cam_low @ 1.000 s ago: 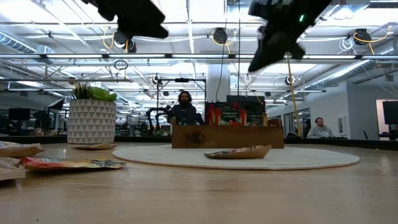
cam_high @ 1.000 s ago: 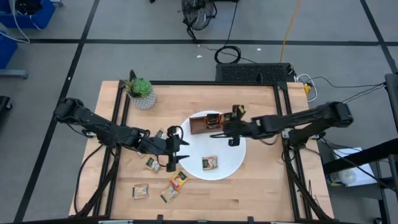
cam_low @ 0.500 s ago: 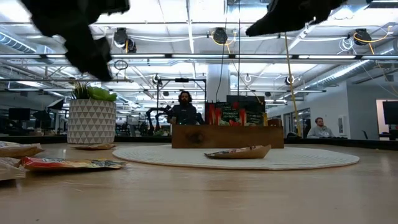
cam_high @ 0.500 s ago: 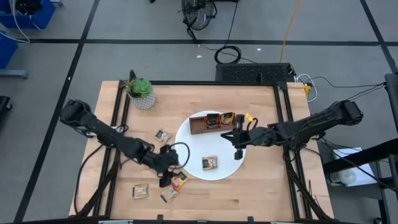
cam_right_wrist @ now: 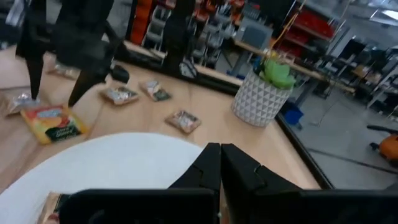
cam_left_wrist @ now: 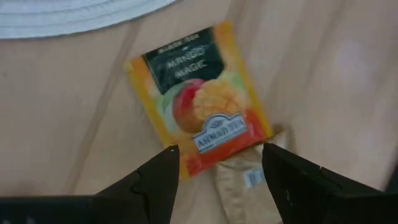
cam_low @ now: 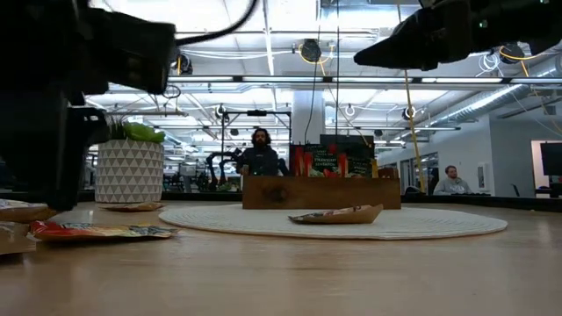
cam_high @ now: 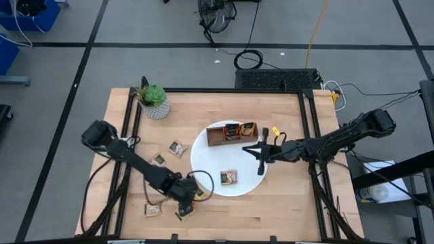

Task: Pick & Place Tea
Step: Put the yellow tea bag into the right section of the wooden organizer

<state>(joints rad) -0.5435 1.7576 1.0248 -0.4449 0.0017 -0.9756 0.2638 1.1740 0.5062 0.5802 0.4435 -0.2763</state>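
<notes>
Tea sachets lie loose on the table. An orange sachet point(cam_left_wrist: 199, 118) overlaps a beige one point(cam_left_wrist: 242, 180) near the table's front, and others lie farther left point(cam_high: 153, 209) point(cam_high: 178, 148). One sachet point(cam_high: 229, 177) rests flat on the white plate point(cam_high: 210, 152). More stand in the wooden tray point(cam_high: 230, 132) on the plate's far side. My left gripper point(cam_left_wrist: 217, 180) is open and points steeply down over the orange sachet's near end, one finger at each side. My right gripper point(cam_high: 261, 150) is shut, empty and level above the plate's right part.
A potted plant point(cam_high: 154, 102) stands at the table's far left corner. Bare wood lies to the right of the plate and along the near right edge. A person point(cam_low: 260, 154) sits in the room beyond the table.
My left gripper has swung toward the table's near edge and sunk to just above the orange sachet, rolling its wrist as it went. My right gripper has moved slightly toward the table's near edge, away from the tray, and has tipped up from pointing downward to level.
</notes>
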